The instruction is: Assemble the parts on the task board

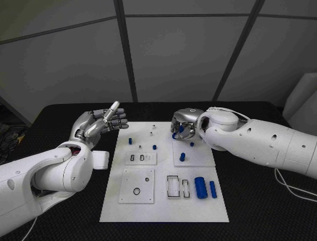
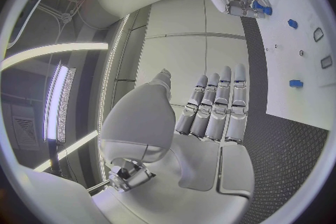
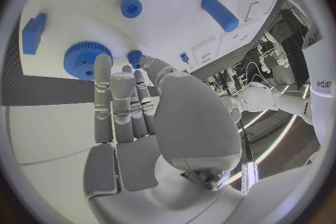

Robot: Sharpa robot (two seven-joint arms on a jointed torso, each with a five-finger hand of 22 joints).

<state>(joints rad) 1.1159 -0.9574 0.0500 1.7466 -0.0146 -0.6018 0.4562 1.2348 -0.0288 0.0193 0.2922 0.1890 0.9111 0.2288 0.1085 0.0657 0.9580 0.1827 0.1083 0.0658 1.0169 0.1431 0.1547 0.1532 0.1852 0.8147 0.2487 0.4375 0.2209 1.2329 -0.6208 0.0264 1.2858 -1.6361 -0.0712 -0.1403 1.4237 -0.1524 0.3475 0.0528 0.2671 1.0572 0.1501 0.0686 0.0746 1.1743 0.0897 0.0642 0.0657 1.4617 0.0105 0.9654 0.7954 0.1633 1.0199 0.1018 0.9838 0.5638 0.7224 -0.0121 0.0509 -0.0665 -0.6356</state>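
Note:
The white task board [image 1: 166, 211] lies in the middle of the black table. My right hand [image 1: 183, 126] hangs over its far right part, fingers pointing down at a blue gear [image 1: 176, 134]. In the right wrist view the fingers [image 3: 115, 101] are partly curled towards the thumb, their tips at the gear's [image 3: 83, 59] rim, with nothing gripped; I cannot tell whether they touch it. My left hand [image 1: 101, 123] is raised beside the board's far left corner, fingers straight and empty, as the left wrist view shows the hand [image 2: 210, 112]. Two blue cylinders [image 1: 200, 187] lie near the board's right edge.
Small blue pegs [image 1: 130, 140] stand on the board's far half, and a black ring [image 1: 137, 191] sits on a square sub-plate. A blue block [image 3: 31, 33] and a blue peg [image 3: 131, 5] lie near the gear. A white cable [image 1: 296, 188] trails off right.

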